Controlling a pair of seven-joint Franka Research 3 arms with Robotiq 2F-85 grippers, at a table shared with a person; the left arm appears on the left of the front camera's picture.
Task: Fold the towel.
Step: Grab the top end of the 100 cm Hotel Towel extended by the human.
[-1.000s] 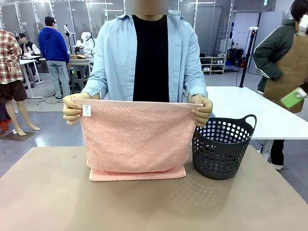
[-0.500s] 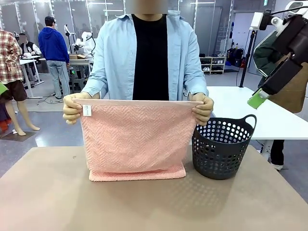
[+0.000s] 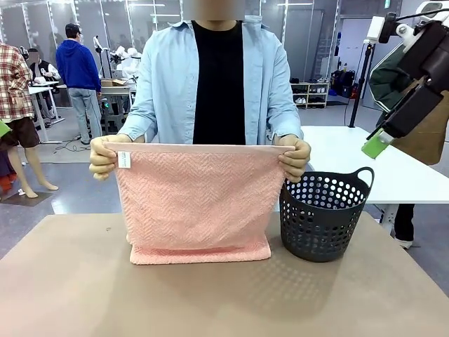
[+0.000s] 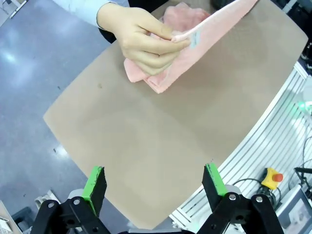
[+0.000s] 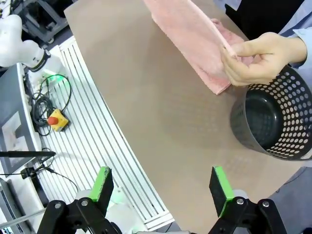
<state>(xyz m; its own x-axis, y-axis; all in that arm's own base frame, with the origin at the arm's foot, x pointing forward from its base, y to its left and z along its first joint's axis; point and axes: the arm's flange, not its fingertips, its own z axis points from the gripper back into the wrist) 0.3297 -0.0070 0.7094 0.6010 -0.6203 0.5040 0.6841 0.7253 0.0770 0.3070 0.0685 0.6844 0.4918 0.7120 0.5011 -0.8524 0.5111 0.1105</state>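
Left side first. Your left gripper (image 4: 153,178) is released: both green pads stand wide apart, high over the near part of the brown table (image 3: 70,281), with bare tabletop seen between them.

The person's hand at picture left (image 3: 105,156) pinches one upper corner of the towel (image 3: 196,203), fingers toward you and thumb behind. A small white tag (image 3: 125,160) sits just beside that pinch.

The towel is at the far middle of the table, held up as a sheet that faces you. Its long axis runs left to right, level, drawn taut between the two hands. The plain flat band lies along the top edge. The herringbone face hangs straight down, and the lowest part lies folded on the tabletop as a thicker strip.

The person's hand at picture right (image 3: 295,158) pinches the opposite upper corner at the same height, just above the basket's rim.

The dark perforated basket (image 3: 324,214) stands upright on the table just beside the towel's right edge. Whether they touch, you cannot tell. From the right wrist view you look down onto its dark inner floor.

Your right gripper (image 5: 161,183) is also released, pads wide apart. In the front view its arm hangs raised at upper right, tilted down toward the table, well apart from towel and basket.
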